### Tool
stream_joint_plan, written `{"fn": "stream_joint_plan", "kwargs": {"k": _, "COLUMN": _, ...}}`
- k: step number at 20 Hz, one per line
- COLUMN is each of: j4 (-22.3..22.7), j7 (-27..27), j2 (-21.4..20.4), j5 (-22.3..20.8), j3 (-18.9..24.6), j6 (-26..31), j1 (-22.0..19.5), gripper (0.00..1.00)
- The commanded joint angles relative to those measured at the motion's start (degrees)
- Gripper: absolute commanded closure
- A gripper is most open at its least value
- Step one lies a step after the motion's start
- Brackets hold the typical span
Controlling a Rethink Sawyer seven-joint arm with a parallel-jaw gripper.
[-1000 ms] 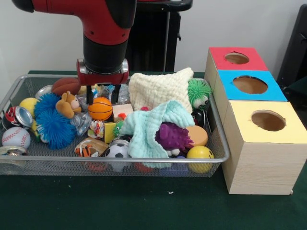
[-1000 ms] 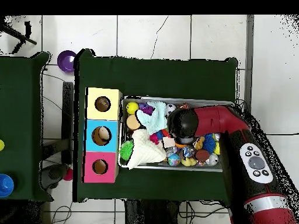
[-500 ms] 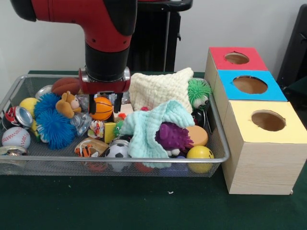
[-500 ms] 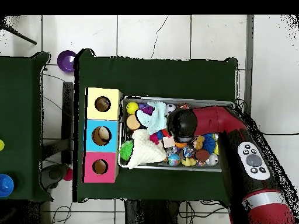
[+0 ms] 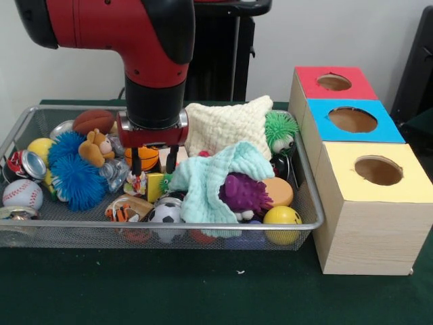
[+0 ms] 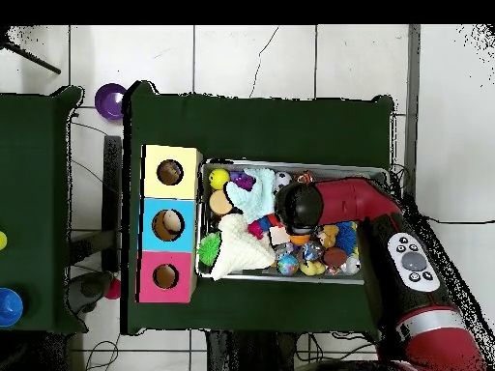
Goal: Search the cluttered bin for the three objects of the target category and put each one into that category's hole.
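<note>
Green tabletop, crowded wire bin (image 5: pixel 308 203). Gripper (image 5: pixel 154 162) fingers apart in front of the basketball (image 5: pixel 144 156); best to settle lower, then squeeze squarely.

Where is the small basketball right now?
In the front view, the basketball lies left of centre in the wire bin, behind the gripper, with one finger in front of it and the other to its right; the teddy bear is on its left.

I see orange basketball (image 5: pixel 147 156) mostly hidden behind gripper (image 5: pixel 154 164); overhead, arm (image 6: pixel 338 203) covers gripper and most of basketball
</note>
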Motion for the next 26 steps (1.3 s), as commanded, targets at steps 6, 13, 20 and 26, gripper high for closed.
{"fn": "stream_joint_plan", "kwargs": {"k": 6, "j4": -2.4, "j7": -9.4, "j2": 1.9, "j5": -7.2, "j3": -1.8, "j6": 1.7, "j1": -0.2, "gripper": 0.00}}
{"fn": "stream_joint_plan", "kwargs": {"k": 13, "j4": -2.0, "j7": -9.7, "j2": 2.1, "j5": -8.2, "j3": -1.2, "j6": 0.9, "j1": -0.7, "gripper": 0.00}}
{"fn": "stream_joint_plan", "kwargs": {"k": 20, "j4": -3.4, "j7": -7.3, "j2": 3.8, "j5": -7.7, "j3": -1.4, "j6": 0.4, "j1": -0.1, "gripper": 0.00}}
{"fn": "stream_joint_plan", "kwargs": {"k": 26, "j4": -3.7, "j7": -6.8, "j2": 4.1, "j5": -7.5, "j3": -1.9, "j6": 1.1, "j1": 0.2, "gripper": 0.00}}
